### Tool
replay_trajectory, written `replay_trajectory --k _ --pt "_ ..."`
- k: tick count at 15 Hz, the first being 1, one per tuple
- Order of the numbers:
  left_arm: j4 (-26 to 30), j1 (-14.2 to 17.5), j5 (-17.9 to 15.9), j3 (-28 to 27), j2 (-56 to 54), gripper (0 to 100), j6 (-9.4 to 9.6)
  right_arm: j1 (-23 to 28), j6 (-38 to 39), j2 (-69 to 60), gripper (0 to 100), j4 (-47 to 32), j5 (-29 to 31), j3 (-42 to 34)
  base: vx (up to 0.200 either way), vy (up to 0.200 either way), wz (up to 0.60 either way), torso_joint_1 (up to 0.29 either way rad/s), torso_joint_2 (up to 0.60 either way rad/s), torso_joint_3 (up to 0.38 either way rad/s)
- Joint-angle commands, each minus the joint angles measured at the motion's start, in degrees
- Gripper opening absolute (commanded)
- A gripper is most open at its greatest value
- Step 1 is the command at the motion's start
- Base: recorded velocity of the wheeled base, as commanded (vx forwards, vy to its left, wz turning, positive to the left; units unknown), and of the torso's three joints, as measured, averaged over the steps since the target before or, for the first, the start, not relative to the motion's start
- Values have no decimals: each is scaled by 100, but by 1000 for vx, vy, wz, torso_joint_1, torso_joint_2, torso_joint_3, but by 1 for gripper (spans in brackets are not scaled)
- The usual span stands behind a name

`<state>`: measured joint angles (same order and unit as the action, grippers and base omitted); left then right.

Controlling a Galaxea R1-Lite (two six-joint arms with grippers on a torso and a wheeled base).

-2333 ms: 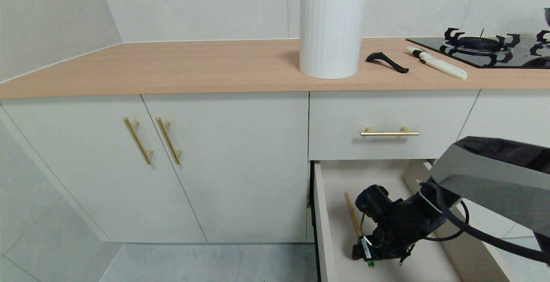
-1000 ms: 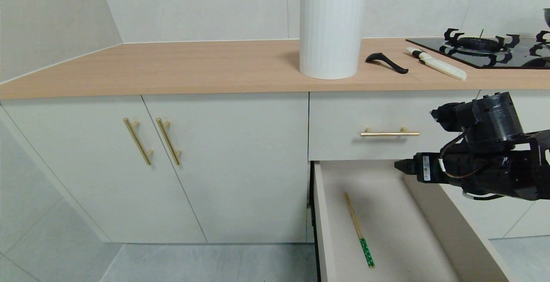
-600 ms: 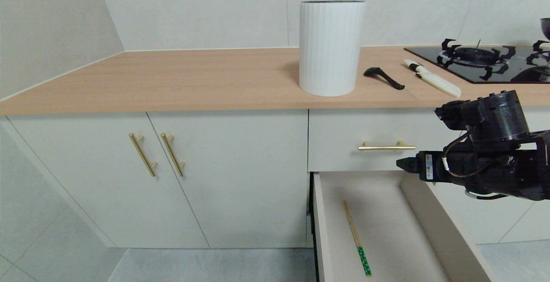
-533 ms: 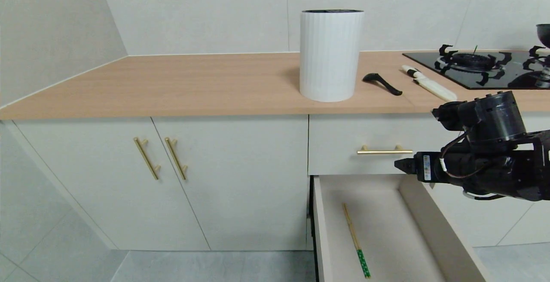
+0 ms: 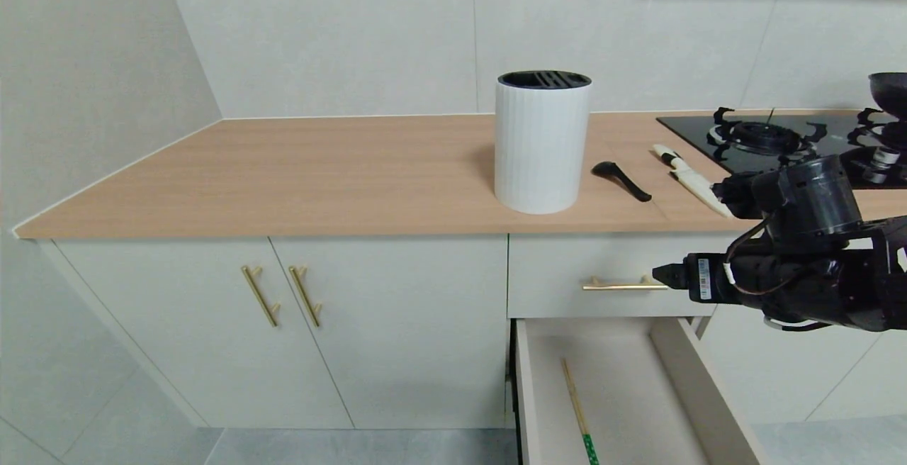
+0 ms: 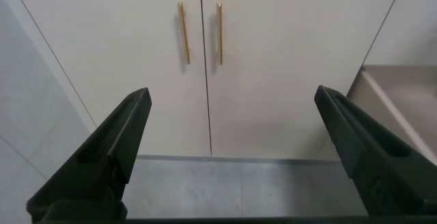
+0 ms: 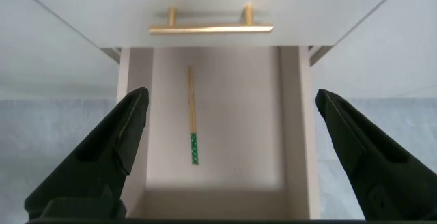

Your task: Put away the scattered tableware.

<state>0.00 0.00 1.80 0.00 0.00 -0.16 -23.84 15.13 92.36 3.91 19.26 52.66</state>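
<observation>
the right gripper (image 5: 660, 277) hangs above the open drawer (image 5: 526, 380) with its jaws spread wide and nothing between them, level with the brass handle (image 5: 615, 284) of the shut drawer above. the left gripper (image 6: 232, 98) is likewise wide open and empty, held low in front of the double cabinet doors (image 6: 273, 80), well away from the work. a pair of chopsticks (image 7: 192, 118) with green ends lies flat on the drawer floor, nearer the left wall, so that piece looks already put away. the drawer seems to be left pulled out because more is to go in: a pale knife (image 5: 691, 180) and a black spoon (image 5: 621, 178) lie loose on the wooden countertop (image 5: 319, 174), just beside each other, between the white ribbed holder (image 5: 542, 142) and the gas hob (image 5: 765, 140). both sit back from the counter edge, above and behind the right gripper. the likely next step is to raise that arm over the counter lip; the tall holder stands close to the spoon and could crowd a grasp from that side.
</observation>
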Motion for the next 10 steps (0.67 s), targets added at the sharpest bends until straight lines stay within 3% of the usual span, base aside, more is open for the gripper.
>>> replay_trajectory --k 1,7,10 --pt "0 0 4 0 0 100 -2 -6 -54 19 100 4 -1 -19 0 0 0 193 -491 -290" --pt "0 0 4 0 0 100 -2 -15 -63 37 100 4 -1 -63 0 0 0 215 -505 -285" --pt "0 0 4 0 0 100 -2 -15 -107 37 100 4 -1 -63 0 0 0 95 -217 -124"
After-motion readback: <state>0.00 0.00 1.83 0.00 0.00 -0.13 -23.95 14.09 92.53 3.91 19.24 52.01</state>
